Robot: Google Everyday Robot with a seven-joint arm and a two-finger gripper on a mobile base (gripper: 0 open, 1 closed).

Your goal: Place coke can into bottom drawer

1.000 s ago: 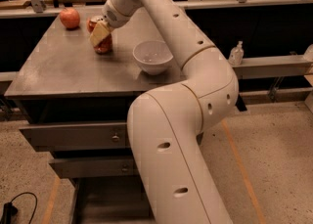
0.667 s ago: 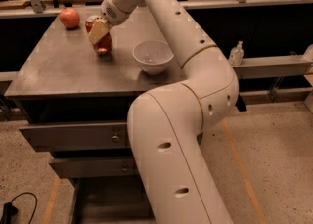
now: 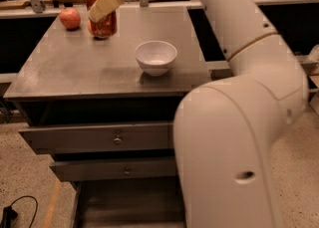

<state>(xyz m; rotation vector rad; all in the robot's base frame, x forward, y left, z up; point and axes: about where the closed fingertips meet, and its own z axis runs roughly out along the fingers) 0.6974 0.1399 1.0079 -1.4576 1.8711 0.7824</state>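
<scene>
Grey cabinet top [image 3: 75,67], arm [image 3: 234,23] stretched to back-left, jaws clamped on coke can [image 3: 104,25]

White bowl [image 3: 156,57] right of centre on the grey tabletop [image 3: 75,70], red fruit [image 3: 70,18] at the back left corner (gripper [image 3: 101,14] just right of it, near the back edge). Below, two knobbed drawers [image 3: 117,139]; black cable [image 3: 17,207] on the speckled floor [image 3: 25,172], left.

hand [image 3: 103,8] partly covering coke can [image 3: 104,26], seemingly gripped
</scene>
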